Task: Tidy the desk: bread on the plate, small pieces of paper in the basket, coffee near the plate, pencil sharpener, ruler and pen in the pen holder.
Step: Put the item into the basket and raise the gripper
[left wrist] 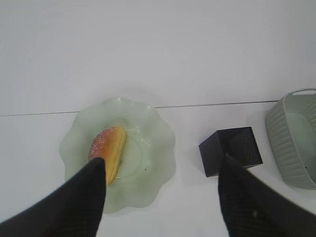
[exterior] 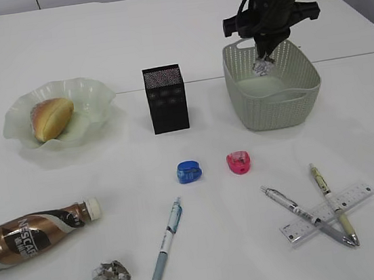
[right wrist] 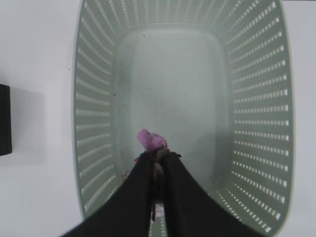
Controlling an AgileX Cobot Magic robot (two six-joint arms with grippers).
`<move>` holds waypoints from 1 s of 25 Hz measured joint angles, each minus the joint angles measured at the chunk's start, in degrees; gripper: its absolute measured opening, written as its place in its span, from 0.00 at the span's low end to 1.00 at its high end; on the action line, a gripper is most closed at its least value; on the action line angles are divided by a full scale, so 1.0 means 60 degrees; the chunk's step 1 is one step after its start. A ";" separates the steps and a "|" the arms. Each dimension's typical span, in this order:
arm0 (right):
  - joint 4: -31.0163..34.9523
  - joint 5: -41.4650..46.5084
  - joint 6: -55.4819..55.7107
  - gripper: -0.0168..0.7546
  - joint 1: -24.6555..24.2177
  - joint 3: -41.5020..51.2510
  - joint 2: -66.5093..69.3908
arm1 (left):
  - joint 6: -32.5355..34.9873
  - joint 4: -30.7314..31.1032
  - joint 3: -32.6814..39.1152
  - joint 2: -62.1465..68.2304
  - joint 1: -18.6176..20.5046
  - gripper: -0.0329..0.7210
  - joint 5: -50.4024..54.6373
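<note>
White and smooth, the desk is filling every view, with a thin seam running across it behind the containers. At about ten o'clock the pale green glass plate with its ruffled rim is holding the bread, an oval golden bun lying with its sugary side up in the left wrist view. At the centre the black mesh pen holder is standing upright; its inside cannot be seen. At two o'clock the grey-green plastic basket, perforated in a woven pattern, is sitting under the right gripper, whose jaws are pinching a crumpled paper ball with a pink scrap high above the basket's bare floor. The left gripper is hanging over the plate with its fingers spread wide and nothing between them. At eight o'clock the coffee is lying on its side, its brown label reading NESCAFE, white cap pointing right. A second paper ball, grey and lumpy, is resting near seven o'clock. Just below centre a blue sharpener and a pink sharpener are sitting side by side, apart. A blue-and-white pen is lying at six o'clock. At four o'clock a grey pen and a yellowish pen are crossing over the clear ruler with black markings.
</note>
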 joint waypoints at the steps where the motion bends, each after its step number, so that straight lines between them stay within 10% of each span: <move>1: -0.0018 0.0000 0.0000 0.13 -0.0021 0.0000 0.0000 | 0.0000 -0.0018 0.0000 0.0000 0.0000 0.74 0.0000; 8: -0.0116 -0.0017 0.0052 0.65 -0.0098 -0.0017 0.0012 | 0.0000 -0.0232 0.0000 0.0000 0.0000 0.72 0.0000; 25: 0.1278 0.0279 -0.0885 0.66 -0.0098 -0.0017 0.0020 | 0.0000 -0.0424 0.0000 0.0000 0.0000 0.72 0.0000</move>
